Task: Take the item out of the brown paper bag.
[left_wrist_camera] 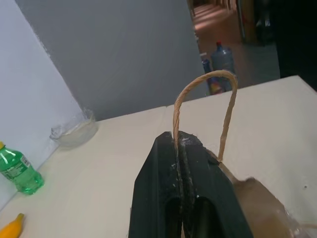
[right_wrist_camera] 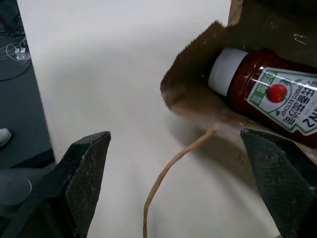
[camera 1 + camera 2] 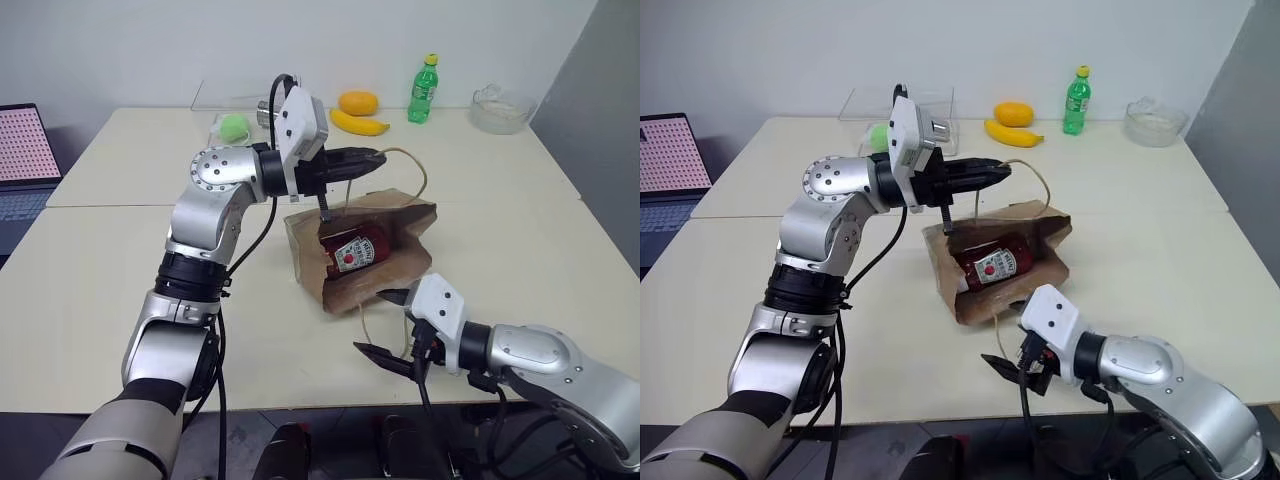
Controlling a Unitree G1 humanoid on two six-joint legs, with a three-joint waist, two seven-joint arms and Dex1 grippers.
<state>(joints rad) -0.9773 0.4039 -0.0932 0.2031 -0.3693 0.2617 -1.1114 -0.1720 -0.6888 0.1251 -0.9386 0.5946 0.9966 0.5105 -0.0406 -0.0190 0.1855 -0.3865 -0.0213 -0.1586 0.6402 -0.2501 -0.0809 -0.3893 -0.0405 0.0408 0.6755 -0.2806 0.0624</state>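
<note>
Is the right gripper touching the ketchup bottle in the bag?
Apart. The right wrist view shows the right gripper open over bare table, short of the ketchup bottle inside the brown paper bag.

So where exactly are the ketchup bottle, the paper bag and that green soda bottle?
ketchup bottle (image 3: 355, 250): left eye view, on its label, inside the bag.
brown paper bag (image 3: 405, 212): left eye view, on its upper side wall.
green soda bottle (image 3: 424, 92): left eye view, on its body.
</note>
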